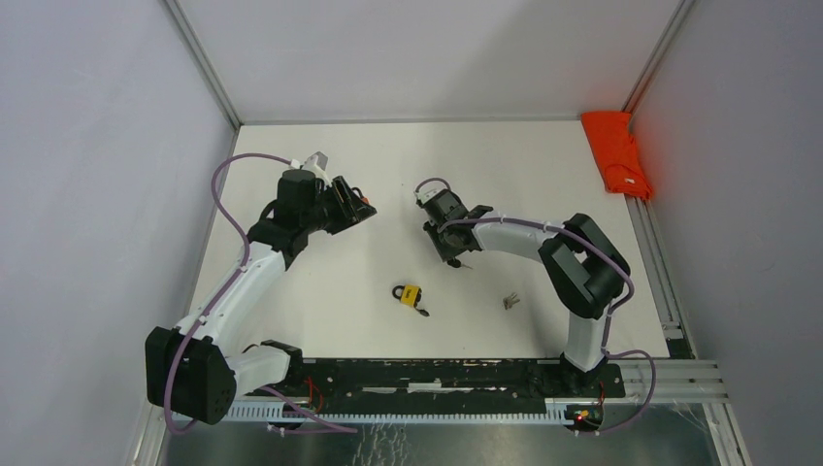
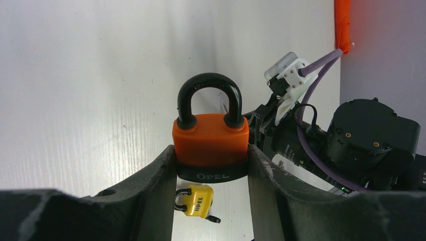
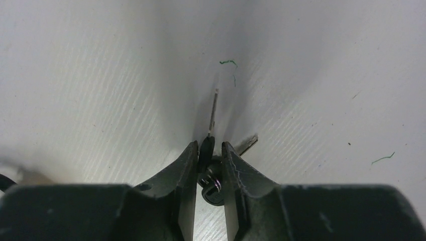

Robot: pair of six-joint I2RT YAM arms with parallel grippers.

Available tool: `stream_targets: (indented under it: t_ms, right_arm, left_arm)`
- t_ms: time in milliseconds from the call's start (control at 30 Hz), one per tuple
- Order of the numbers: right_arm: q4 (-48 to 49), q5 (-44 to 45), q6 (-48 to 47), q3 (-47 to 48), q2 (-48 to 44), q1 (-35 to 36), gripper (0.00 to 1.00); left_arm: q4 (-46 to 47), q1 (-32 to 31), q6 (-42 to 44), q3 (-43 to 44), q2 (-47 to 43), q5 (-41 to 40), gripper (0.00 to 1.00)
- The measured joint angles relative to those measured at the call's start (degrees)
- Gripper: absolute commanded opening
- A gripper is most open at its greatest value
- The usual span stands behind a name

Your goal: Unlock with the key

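I am looking down on a white table (image 1: 388,165) boxed in by pale walls, with both arms reaching in from the near edge. The left arm (image 1: 247,282) bends toward the left middle of the table. The right arm (image 1: 573,262) folds back on itself and points its wrist toward the centre. A folded orange cloth (image 1: 617,153) lies at the far right corner.

The left gripper (image 2: 211,160) is clamped on the orange padlock (image 2: 211,140). A finger presses each side of the lock's body and holds it upright above the table. Both legs of its black shackle are seated in the body.

A smaller yellow padlock (image 1: 411,292) lies flat on the table near the centre, between the two grippers and nearer to me. A short black stub sticks out of its base. A loose bunch of keys (image 1: 510,301) lies to its right, well apart from it.

The right gripper (image 3: 208,150) sits low over the table with its fingers only narrowly parted. The black head of a key (image 3: 213,113) stands edge-on between them, blade pointing away from the wrist. I cannot tell whether the fingers are pinching it. A second key (image 3: 247,144) on the same ring pokes out to the right.

Two scraps of green thread (image 3: 228,62) lie beyond the blade tip.
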Motion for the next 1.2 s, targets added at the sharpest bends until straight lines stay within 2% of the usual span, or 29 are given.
stream_targets:
  t_ms: [100,200,700,800,933,1200]
  right_arm:
    - [0.17,-0.24,0.46,-1.27,-0.94,0.0,0.21]
    - [0.26,-0.22,0.74,-2.4,-1.81,0.0,0.0]
    - [2.64,-1.09,-0.98,-8.35,-6.91,-0.37,0.0]
    - [4.74,-6.69,-2.29,-11.69,-11.37,-1.55,0.0]
    - [10.82,-18.93,-2.47,-17.81,-21.09,-4.13,0.0]
    - [23.26,-35.82,-1.75,-21.2,-29.81,-4.0,0.0]
  left_arm:
    - [0.0,0.0,0.0,0.0,0.0,0.0,0.02]
    - [0.0,0.0,0.0,0.0,0.0,0.0,0.02]
    - [-0.74,0.0,0.15,0.0,-0.79,-0.02,0.02]
    - [-1.16,0.0,0.61,0.07,-1.25,-0.02,0.02]
    - [-1.6,0.26,1.7,1.33,-1.29,0.83,0.02]
    - [-3.48,0.68,2.27,10.8,-0.63,10.23,0.02]
